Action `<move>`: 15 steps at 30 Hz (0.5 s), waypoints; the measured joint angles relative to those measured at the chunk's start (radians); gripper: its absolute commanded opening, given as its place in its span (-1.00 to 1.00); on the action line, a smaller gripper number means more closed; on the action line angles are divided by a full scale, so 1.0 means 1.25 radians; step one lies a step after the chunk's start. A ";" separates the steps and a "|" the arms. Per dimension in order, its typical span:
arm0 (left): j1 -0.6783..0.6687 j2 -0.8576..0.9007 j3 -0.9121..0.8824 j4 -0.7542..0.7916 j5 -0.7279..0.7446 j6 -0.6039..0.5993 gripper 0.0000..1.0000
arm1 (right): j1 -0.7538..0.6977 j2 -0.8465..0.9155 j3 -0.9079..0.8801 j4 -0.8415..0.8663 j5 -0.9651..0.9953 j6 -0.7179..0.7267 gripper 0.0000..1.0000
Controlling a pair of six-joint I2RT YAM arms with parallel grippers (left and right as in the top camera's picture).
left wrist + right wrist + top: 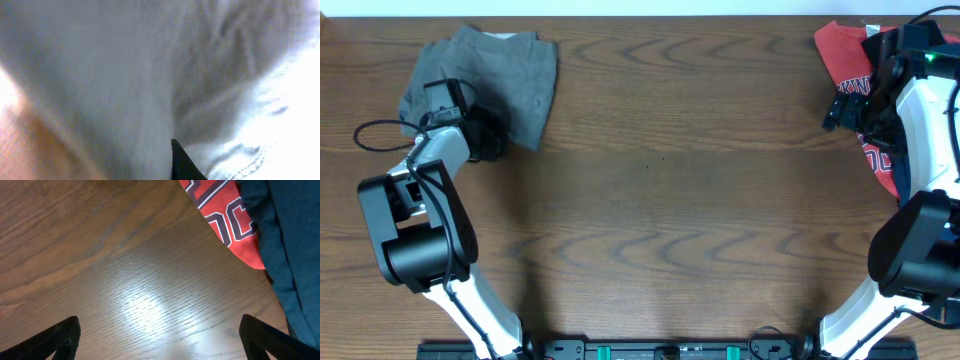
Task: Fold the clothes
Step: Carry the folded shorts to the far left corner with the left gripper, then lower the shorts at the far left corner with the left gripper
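The grey shorts (495, 75) lie bunched at the table's far left. My left gripper (485, 137) is at their near edge. In the left wrist view the grey cloth (125, 75) fills the frame, and one dark fingertip (184, 164) sits near the middle, so the jaws look shut on the fabric. The red printed T-shirt (840, 55) lies at the far right under my right arm, and it also shows in the right wrist view (225, 215) beside a navy garment (292, 245). My right gripper (835, 112) (160, 340) is open and empty over bare wood, left of the shirt.
The wooden table (670, 200) stretches between the two arms. A black cable (380, 128) loops out to the left from the left arm. The arm bases stand at the front edge.
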 measured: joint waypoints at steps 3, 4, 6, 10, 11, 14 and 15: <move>-0.002 0.000 0.000 0.037 -0.051 0.000 -0.77 | 0.000 0.000 0.000 0.000 0.000 0.000 0.99; -0.002 0.000 0.000 0.039 -0.073 0.000 -0.77 | 0.000 0.000 0.000 0.000 0.000 0.000 0.99; 0.001 0.000 0.000 0.039 -0.113 0.000 -0.78 | 0.000 0.000 0.000 0.000 0.000 0.000 0.99; 0.020 0.000 0.000 0.041 -0.165 0.000 -0.80 | 0.000 0.000 0.000 0.000 0.000 0.000 0.98; 0.027 0.000 0.000 0.042 -0.175 0.000 -0.80 | 0.000 0.000 0.000 0.000 0.000 0.000 0.98; 0.047 0.000 0.000 0.048 -0.195 0.000 -0.84 | 0.000 0.000 0.000 0.000 0.000 0.000 0.99; 0.052 0.000 0.000 0.051 -0.197 -0.001 -0.85 | 0.000 0.000 0.000 0.000 0.000 0.000 0.98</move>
